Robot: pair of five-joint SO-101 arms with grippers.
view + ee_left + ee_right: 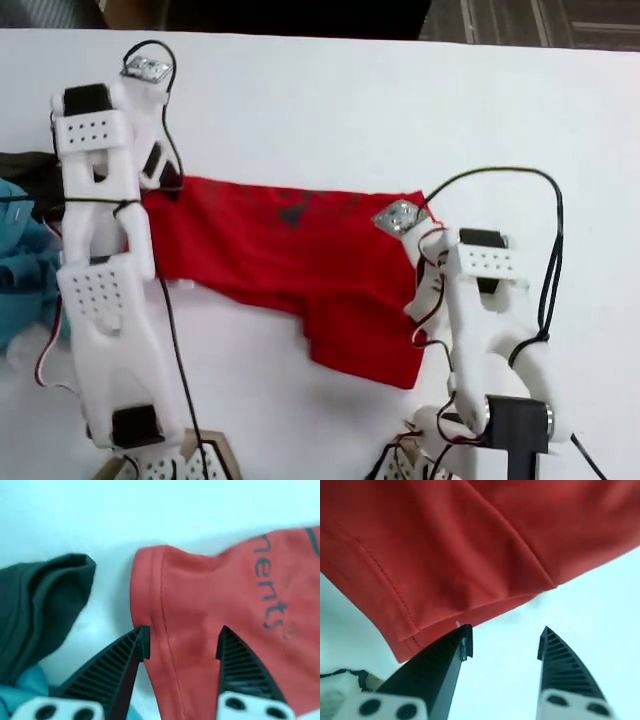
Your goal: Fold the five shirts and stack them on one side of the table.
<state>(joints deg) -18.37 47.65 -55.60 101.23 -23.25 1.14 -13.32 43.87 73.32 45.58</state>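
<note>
A red shirt (300,260) lies spread across the middle of the white table (330,110), partly folded, with dark print on it. In the left wrist view my left gripper (182,642) stands open over the hemmed edge of the red shirt (210,610) at its left end. My right gripper (504,642) is open too, just off a hemmed corner of the red shirt (470,550) at its right side, with one finger (455,650) at the hem. In the high view the left arm (100,250) and the right arm (480,300) flank the shirt.
A dark shirt (40,605) and a teal shirt (25,260) lie bunched at the table's left edge, beside the left arm. Black cables (545,250) loop around the right arm. The far half of the table is bare white.
</note>
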